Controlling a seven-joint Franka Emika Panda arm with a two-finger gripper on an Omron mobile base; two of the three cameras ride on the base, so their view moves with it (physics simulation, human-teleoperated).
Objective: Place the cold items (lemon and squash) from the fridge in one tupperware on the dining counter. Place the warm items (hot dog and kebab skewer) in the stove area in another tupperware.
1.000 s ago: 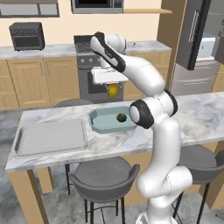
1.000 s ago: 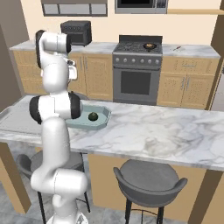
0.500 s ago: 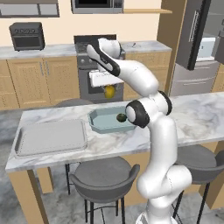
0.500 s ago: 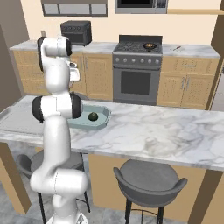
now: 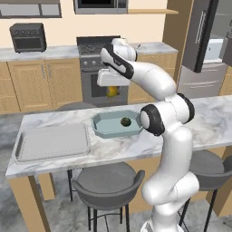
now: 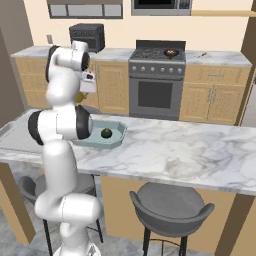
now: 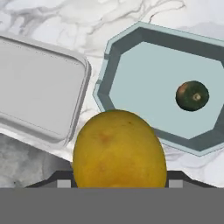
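Setting: kitchen with a marble dining counter [image 5: 63,158] in front, stools under it, a stove [image 6: 156,54] on the far wall and the fridge [image 5: 206,43] off to the right in the left base view.

Containers: two sit on the counter side by side, a blue-grey octagonal tupperware [image 7: 131,94] and a pale grey rectangular one [image 7: 41,89] just beside it.

Squash: the small dark green squash [image 7: 192,96] lies inside the octagonal tupperware, toward one side of its floor; this half of the cold pair looks done.

Lemon: the yellow lemon [image 7: 119,148] sits between the finger tips in the hand view, and in the left base view it hangs under the hand, above and behind the counter.

Gripper: the gripper [image 5: 111,92] is clasped around the lemon, jaws spread to the fruit's width; the fruit is carried, not resting on anything.

Position: in the hand view the lemon lies over the near rim of the octagonal tupperware and the counter just before it, not yet over its floor.

Left, cold items: carry the lemon over the octagonal tupperware and let it go beside the squash.

Left, warm items: the rectangular tupperware holds nothing, so hot dog and kebab skewer appear untouched; something small sits on the stove top, too small to name.

Progress: judged roughly a quarter done, with the second item in hand.
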